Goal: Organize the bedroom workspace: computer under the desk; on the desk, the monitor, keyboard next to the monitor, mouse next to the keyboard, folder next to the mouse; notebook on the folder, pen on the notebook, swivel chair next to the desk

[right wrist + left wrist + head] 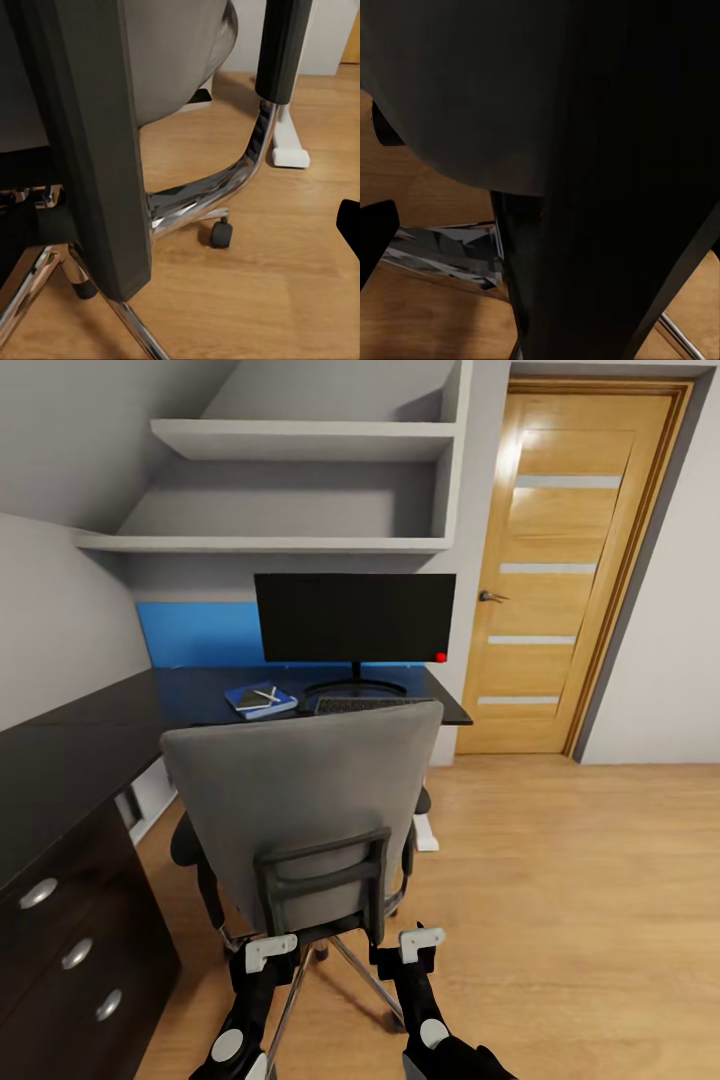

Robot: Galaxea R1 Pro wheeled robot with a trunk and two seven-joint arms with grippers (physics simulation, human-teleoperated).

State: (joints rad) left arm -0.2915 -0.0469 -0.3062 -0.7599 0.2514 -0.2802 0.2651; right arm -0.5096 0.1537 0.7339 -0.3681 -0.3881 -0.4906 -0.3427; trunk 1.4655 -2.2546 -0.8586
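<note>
behind the swivel chair (pixel 300 810), keyboard (pixel 365 704) half hidden, both jaws' state unclear

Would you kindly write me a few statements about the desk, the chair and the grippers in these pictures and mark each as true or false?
1. The monitor stands on the desk. True.
2. The swivel chair faces the robot with its seat toward the camera. False: its grey back is toward the robot, and the chair faces the desk.
3. A blue folder with a notebook and pen on top lies on the desk left of the monitor's stand. True.
4. The door at the right stands wide open. False: it is shut.
5. The left gripper and right gripper sit low behind the chair, near its back support. True.
</note>
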